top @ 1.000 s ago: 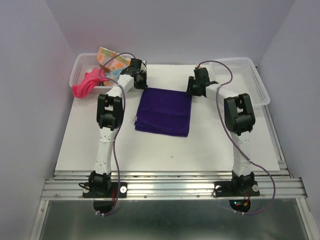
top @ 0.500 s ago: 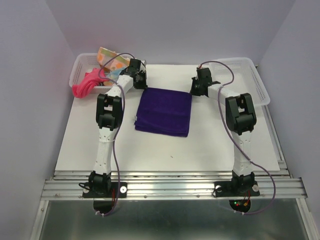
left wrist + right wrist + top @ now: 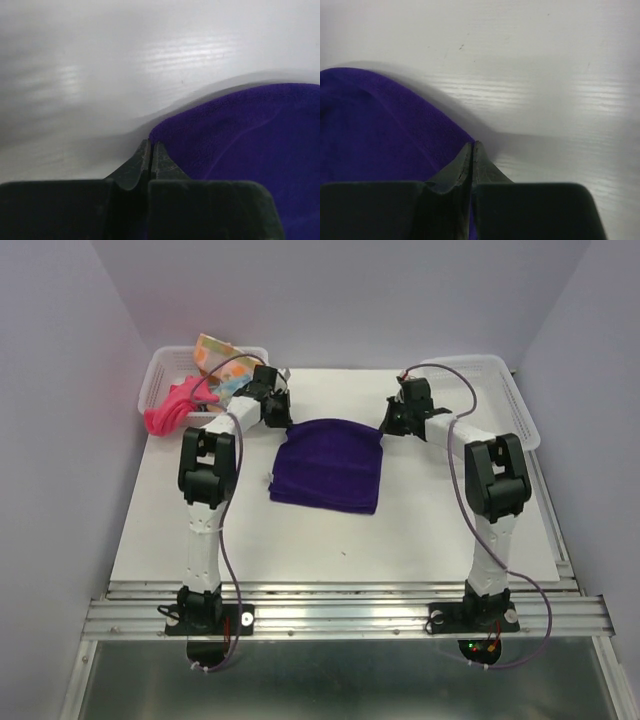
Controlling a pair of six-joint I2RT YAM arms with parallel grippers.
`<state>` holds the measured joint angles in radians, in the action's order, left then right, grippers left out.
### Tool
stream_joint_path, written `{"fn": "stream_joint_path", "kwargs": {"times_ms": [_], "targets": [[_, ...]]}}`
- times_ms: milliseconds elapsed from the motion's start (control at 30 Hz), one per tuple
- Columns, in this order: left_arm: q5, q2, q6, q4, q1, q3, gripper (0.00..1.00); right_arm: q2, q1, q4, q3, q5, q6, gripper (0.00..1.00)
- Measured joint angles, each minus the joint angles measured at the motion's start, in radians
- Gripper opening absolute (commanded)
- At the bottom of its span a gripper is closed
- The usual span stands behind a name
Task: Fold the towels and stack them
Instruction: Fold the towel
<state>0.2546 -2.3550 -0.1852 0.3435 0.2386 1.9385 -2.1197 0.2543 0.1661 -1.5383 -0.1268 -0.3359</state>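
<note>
Closest to me, the white table (image 3: 200,540) lies in front of the arm bases. Past it, near the middle, is the purple towel (image 3: 328,472), and its near edge lies flat on the surface. At the towel's far edge I have both arms reaching in. On the left wrist camera, the left gripper (image 3: 151,150) is pinched tight on the far-left corner, with purple cloth caught between the tips. On the right wrist camera, the right gripper (image 3: 471,149) is clamped the same way on the far-right corner. From overhead, the far edge arches up off the table between the two grips.

I read this as the start of a fold, with the far edge picked up and ready to carry toward me. Next, I think both grippers need to travel together at matching height and speed. That keeps the edge taut and square until it sits over the near edge. If one hand leads, the fold will likely skew.

Further back, the left basket (image 3: 155,380) holds a bright pink towel (image 3: 168,410) hanging over its rim. An orange-patterned towel (image 3: 218,352) sits behind it. The right basket (image 3: 505,400) sits at the far right corner.
</note>
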Motion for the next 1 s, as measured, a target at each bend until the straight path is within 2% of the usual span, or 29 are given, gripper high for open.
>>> {"fn": "stream_joint_path", "kwargs": {"times_ms": [233,467,700,1000], "targets": [[0.009,0.248,-0.018,-0.122,0.0,-0.312,0.0,0.203,0.0,-0.095,0.212,-0.095,-0.03,0.01],[0.018,0.426,-0.039,-0.228,0.0,-0.535,0.0,0.306,0.001,-0.145,0.375,-0.145,-0.064,0.01],[0.039,0.54,-0.04,-0.296,0.0,-0.718,0.0,0.437,0.009,-0.18,0.509,-0.175,-0.084,0.01],[0.039,0.602,-0.042,-0.314,0.0,-0.834,0.0,0.535,0.029,-0.196,0.633,-0.213,-0.087,0.01]]}}
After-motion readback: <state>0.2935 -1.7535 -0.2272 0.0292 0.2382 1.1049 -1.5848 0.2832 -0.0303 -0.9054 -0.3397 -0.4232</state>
